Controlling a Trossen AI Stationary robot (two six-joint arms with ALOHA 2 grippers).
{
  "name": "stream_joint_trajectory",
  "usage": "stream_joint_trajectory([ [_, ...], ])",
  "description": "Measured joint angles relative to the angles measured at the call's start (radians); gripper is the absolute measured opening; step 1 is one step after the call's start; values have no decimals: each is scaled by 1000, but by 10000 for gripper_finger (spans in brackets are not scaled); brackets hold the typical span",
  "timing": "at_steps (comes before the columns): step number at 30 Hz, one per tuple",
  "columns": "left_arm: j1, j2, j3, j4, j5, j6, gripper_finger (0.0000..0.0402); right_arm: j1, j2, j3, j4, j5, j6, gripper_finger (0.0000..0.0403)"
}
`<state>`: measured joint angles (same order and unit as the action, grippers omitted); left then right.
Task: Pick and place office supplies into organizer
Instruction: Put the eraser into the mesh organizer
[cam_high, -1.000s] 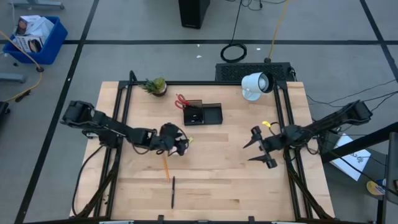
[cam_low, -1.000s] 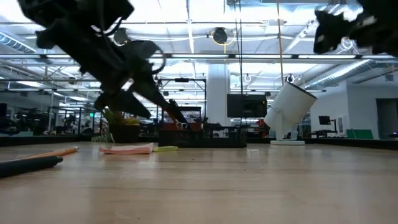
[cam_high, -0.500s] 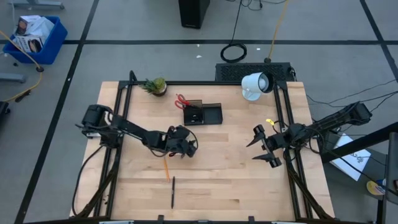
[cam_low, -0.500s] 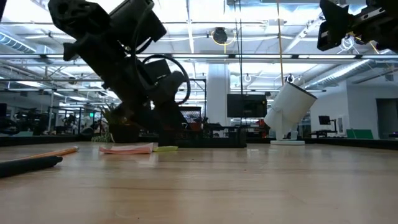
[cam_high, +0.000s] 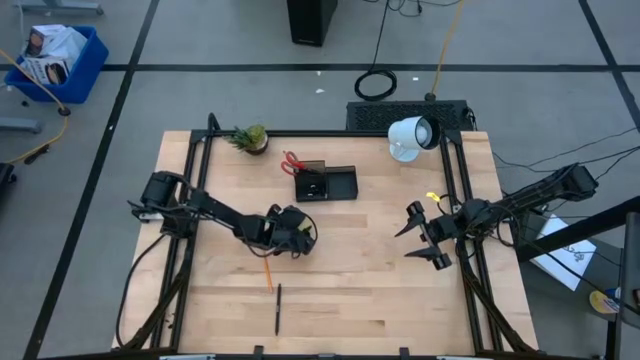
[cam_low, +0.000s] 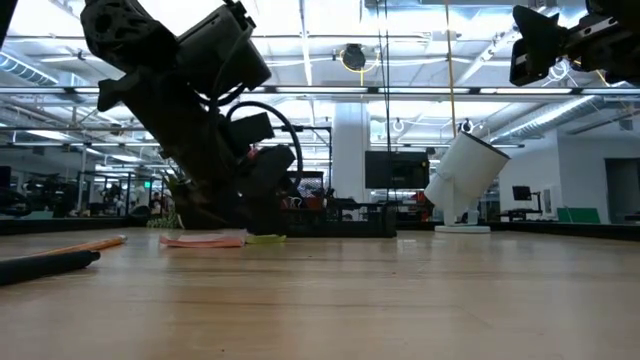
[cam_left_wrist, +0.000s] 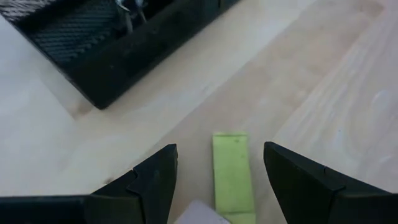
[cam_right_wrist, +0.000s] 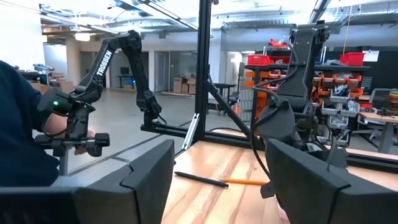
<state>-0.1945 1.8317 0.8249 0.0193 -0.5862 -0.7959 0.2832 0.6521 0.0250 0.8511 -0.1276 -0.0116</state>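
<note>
My left gripper (cam_high: 297, 236) (cam_left_wrist: 221, 148) is open and points down at the table's middle, just near of the black organizer (cam_high: 326, 183) (cam_left_wrist: 112, 43). Its fingers stand on either side of a yellow-green strip (cam_left_wrist: 233, 171) lying flat, without touching it. A pale corner (cam_left_wrist: 199, 213) of the pink sticky-note pad (cam_low: 200, 240) shows beside the strip. Red-handled scissors (cam_high: 291, 161) stand in the organizer's cup. An orange pencil (cam_high: 268, 272) and a black pen (cam_high: 278, 308) lie nearer. My right gripper (cam_high: 417, 238) (cam_right_wrist: 219, 144) waits open, raised at the table's right.
A small potted plant (cam_high: 250, 137) stands at the far left and a white round lamp (cam_high: 412, 137) at the far right. Bare wood lies between the two arms. In the right wrist view a person's sleeve (cam_right_wrist: 22, 124) shows beyond the table.
My left gripper has moved a little toward the table's right, turned slightly while still pointing down on a slant, and come down over the sticky-note pad and the yellow-green strip. My right gripper has kept nearly still.
</note>
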Motion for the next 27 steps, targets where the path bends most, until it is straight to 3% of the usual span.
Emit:
stream_joint_trajectory([
  [16, 17, 43, 2, 19, 61, -15, 233, 0, 1, -1, -5, 1, 0, 245],
  [27, 18, 45, 1, 25, 81, -18, 78, 0, 1, -1, -6, 0, 8, 244],
])
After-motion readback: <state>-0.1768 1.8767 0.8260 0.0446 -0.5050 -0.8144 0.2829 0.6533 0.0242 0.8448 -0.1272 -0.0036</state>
